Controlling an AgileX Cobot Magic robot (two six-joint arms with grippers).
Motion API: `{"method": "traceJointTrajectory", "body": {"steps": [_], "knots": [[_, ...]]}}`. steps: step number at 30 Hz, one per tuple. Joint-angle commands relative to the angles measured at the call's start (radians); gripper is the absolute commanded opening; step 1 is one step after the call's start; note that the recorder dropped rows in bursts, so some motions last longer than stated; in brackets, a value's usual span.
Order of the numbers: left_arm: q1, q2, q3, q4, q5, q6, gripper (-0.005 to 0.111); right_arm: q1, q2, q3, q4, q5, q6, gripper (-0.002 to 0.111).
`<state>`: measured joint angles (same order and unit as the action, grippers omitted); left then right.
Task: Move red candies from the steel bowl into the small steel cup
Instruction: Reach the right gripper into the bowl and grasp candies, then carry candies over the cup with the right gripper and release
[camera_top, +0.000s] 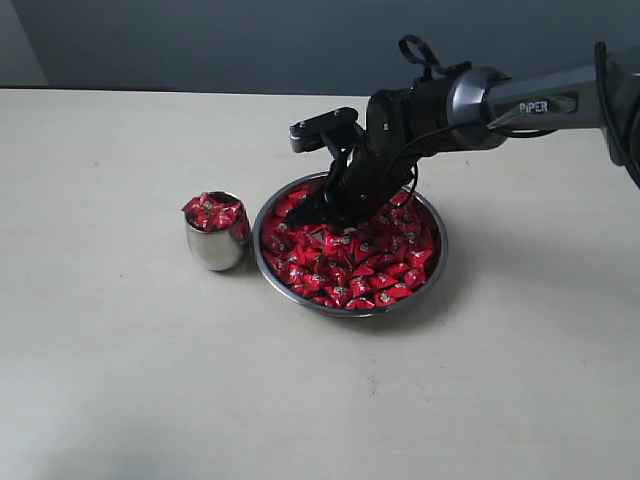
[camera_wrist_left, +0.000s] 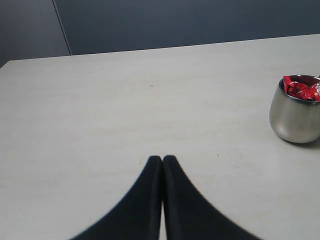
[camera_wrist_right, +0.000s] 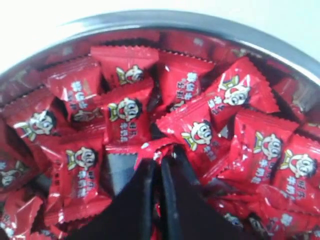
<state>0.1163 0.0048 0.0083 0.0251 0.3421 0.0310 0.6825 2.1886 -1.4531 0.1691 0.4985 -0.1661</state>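
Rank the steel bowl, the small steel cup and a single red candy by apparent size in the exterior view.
1. steel bowl, clearly the widest.
2. small steel cup, much narrower than the bowl.
3. red candy, the smallest.
All three sit at a similar distance from the camera, so the order is safe.

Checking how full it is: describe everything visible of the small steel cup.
The small steel cup is a handleless, slightly bulging tumbler of polished, mirror-like steel. It stands upright on the pale table, just left of the steel bowl in the exterior view; whether the two touch is unclear. It is heaped above its rim with red candies in shiny wrappers.
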Motion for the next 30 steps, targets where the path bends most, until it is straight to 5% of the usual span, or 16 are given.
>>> {"method": "traceJointTrajectory", "body": {"steps": [1,14,20,30], "knots": [[-0.008,-0.005,-0.008,0.002,-0.005,-0.002,0.0,0.004,-0.054,0.0,-0.014,0.032,0.012,0.0],[-0.008,-0.005,-0.008,0.002,-0.005,-0.002,0.0,0.107,-0.234,0.0,0.025,0.013,0.007,-0.001],[-0.008,-0.005,-0.008,0.002,-0.005,-0.002,0.0,0.182,-0.212,-0.019,0.083,-0.092,-0.026,-0.001],[-0.008,-0.005,-0.008,0.002,-0.005,-0.002,0.0,0.198,-0.075,-0.172,0.1,-0.008,-0.026,-0.001]]}}
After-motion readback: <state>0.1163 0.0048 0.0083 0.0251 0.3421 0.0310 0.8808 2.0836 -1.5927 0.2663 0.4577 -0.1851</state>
